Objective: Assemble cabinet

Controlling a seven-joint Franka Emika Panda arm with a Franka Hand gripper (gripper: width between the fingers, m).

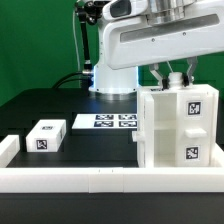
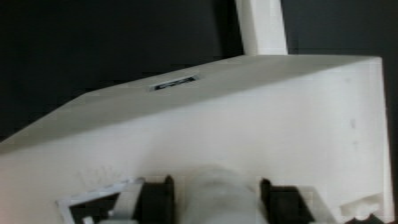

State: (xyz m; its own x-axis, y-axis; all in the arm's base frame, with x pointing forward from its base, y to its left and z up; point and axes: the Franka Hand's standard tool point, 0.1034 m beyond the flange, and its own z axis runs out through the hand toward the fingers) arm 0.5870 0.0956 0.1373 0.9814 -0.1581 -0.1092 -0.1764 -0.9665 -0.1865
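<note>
The cabinet [image 1: 178, 128], a tall white box with square black-and-white tags on its front, stands upright at the exterior view's right, just behind the front rail. My gripper [image 1: 171, 84] comes down on its top from above. In the wrist view the cabinet's white body [image 2: 214, 110] fills most of the picture. The two black fingers [image 2: 157, 198] stand either side of a small white object on the cabinet's top, touching it on both sides; the gripper [image 2: 221, 202] is shut on that object. A small white drawer block [image 1: 46, 136] with tags lies apart at the exterior view's left.
The long low white rail [image 1: 100, 178] runs along the table's front, with a raised end at the left [image 1: 8, 150]. The marker board [image 1: 105, 121] lies flat in the middle, behind the block. The arm's white base [image 1: 112, 70] stands at the back.
</note>
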